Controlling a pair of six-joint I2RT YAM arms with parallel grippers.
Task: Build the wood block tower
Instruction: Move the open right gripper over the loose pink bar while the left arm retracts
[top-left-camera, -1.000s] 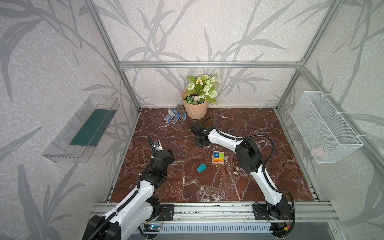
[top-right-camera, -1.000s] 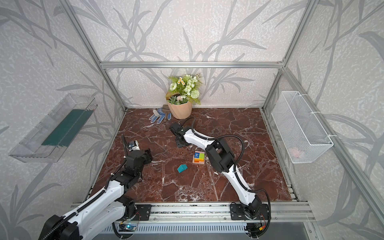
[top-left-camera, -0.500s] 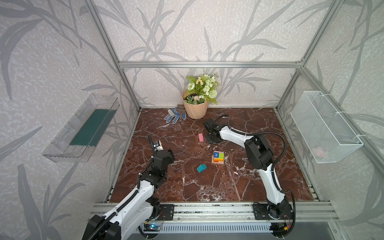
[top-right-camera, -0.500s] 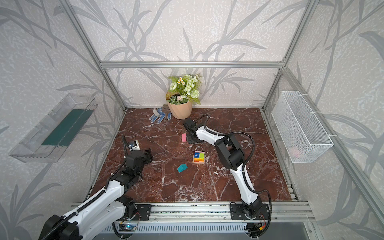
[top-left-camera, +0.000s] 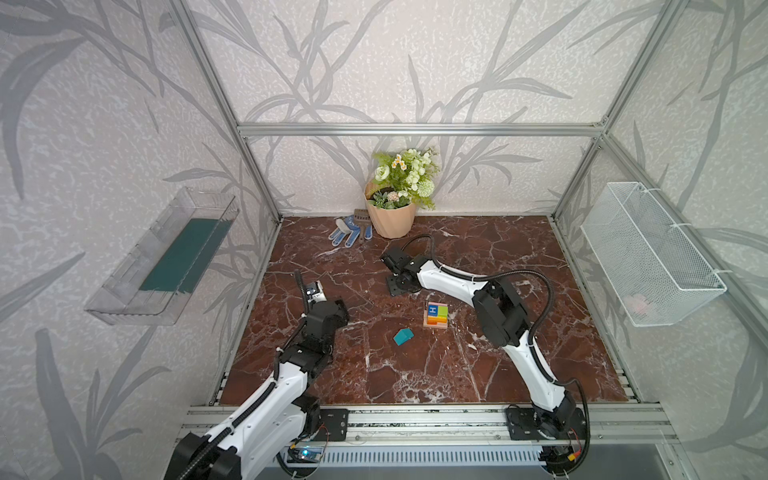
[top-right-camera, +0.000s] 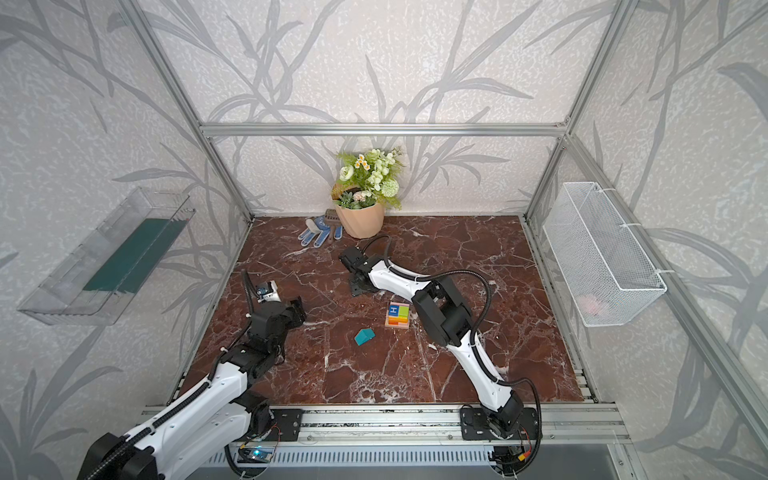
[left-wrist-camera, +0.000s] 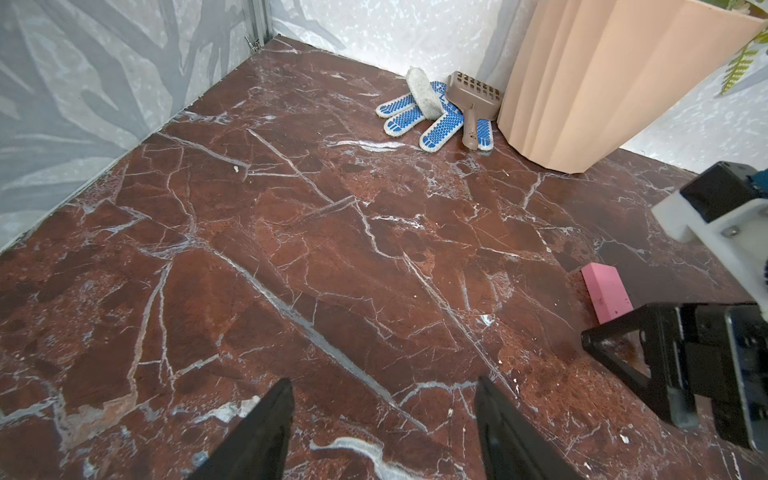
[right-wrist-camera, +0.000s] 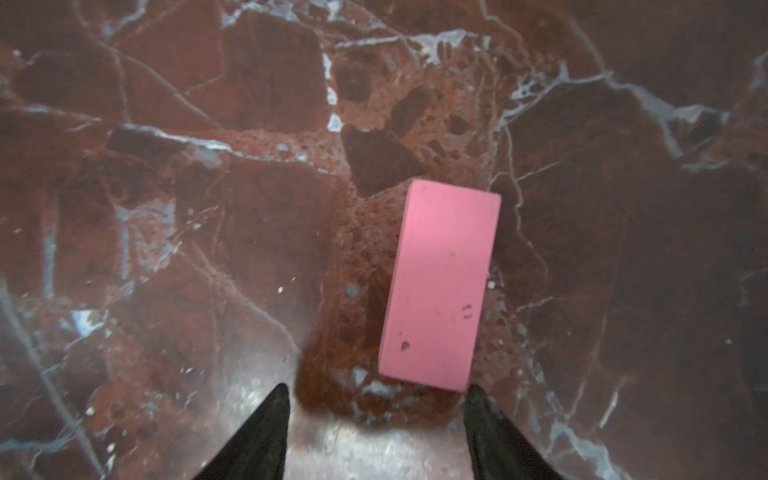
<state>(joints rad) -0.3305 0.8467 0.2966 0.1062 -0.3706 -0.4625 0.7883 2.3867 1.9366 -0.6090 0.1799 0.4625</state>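
Right gripper (right-wrist-camera: 377, 387) back over pink block (right-wrist-camera: 440, 286) | flat, scuffed | jaws wide, left gripper (left-wrist-camera: 384, 379) too

Both top views are bright and evenly lit with soft light from above. The arms throw only faint, blurred shadows on the marble floor (top-left-camera: 457, 365). The metal frame posts (top-left-camera: 216, 95) look straight and slant outward toward the picture edges.

The left wrist view is crisp and well lit, though the dark fingers of the left gripper (left-wrist-camera: 382, 399) look slightly soft.

The right wrist view is dimmer and hazy throughout. A white patch of glare lies on the floor between the fingertips of the right gripper (right-wrist-camera: 376, 399). The floor beside the pink block (right-wrist-camera: 440, 286), just ahead of them, looks shadowed.
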